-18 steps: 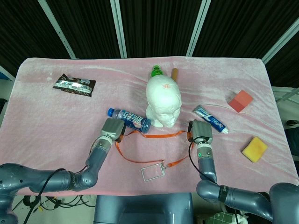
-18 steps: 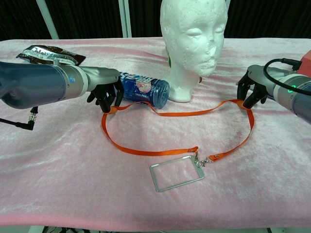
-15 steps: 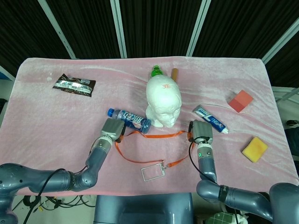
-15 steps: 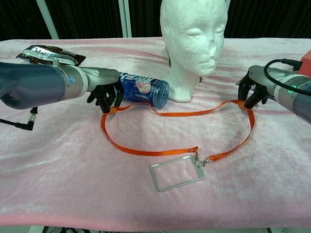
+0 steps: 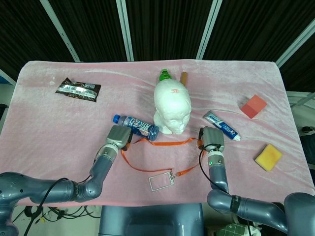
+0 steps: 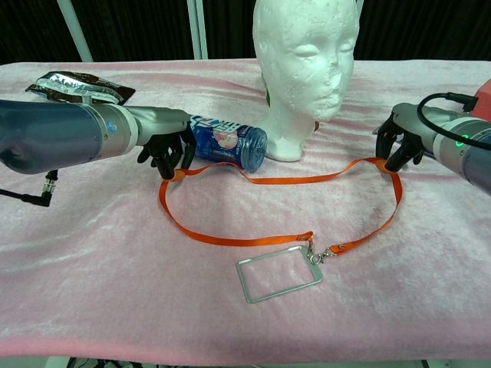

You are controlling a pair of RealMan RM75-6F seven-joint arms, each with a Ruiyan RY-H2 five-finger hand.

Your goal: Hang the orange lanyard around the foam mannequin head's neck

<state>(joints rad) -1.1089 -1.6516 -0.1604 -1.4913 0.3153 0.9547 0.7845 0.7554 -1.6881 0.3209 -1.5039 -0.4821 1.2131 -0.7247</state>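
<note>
The white foam mannequin head point(image 5: 172, 105) point(image 6: 307, 61) stands upright mid-table, facing me. The orange lanyard point(image 5: 165, 143) point(image 6: 291, 180) lies as a wide loop on the pink cloth in front of it, its clear badge holder point(image 5: 160, 182) point(image 6: 278, 274) nearest me. My left hand point(image 5: 119, 136) point(image 6: 167, 149) pinches the loop's left end, fingers pointing down onto the strap. My right hand point(image 5: 211, 137) point(image 6: 400, 144) pinches the loop's right end, where the strap peaks at its fingertips. Both hands sit low over the cloth, either side of the head's base.
A blue bottle point(image 5: 136, 125) point(image 6: 228, 144) lies between my left hand and the head's base. A toothpaste tube point(image 5: 221, 126) lies beside my right hand. Further off are a red block point(image 5: 253, 106), a yellow sponge point(image 5: 268, 157), a snack packet point(image 5: 78, 90) and a green bottle point(image 5: 164, 75).
</note>
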